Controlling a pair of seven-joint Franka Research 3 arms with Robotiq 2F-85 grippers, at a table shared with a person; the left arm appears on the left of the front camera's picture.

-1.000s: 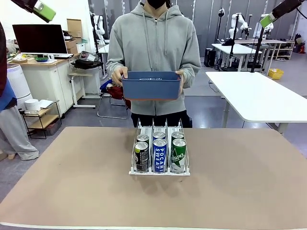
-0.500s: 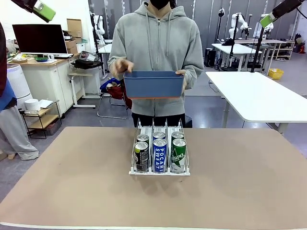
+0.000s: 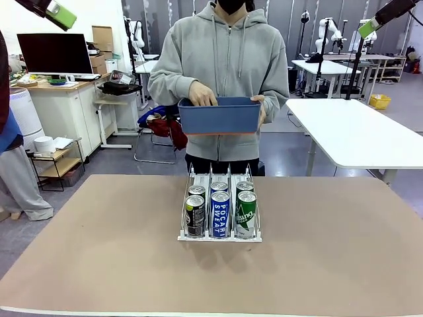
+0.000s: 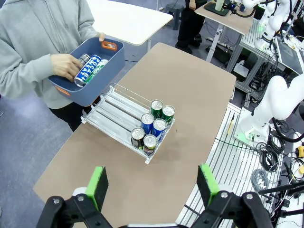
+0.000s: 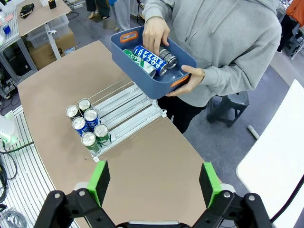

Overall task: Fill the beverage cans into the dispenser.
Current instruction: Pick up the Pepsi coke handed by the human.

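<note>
- Spread wide, high above brown table [image 3: 99,257]: black, green-padded left gripper [image 4: 152,183] and right gripper [image 5: 154,182], arms cut off.
- Mid-table: small white wire dispenser [image 3: 198,177], six slim aluminium beverage cans [image 3: 220,212] at its near end, rear row half hidden.
- Beyond: blue plastic bin [image 3: 218,117], further cans [image 5: 148,58] inside, partly under a person's hand [image 5: 156,34].

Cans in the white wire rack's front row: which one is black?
The slim black aluminium can in the left lane, seen from the front. Its neighbours are a blue-and-white Pocari Sweat can, middle, and a green can, right.
</note>
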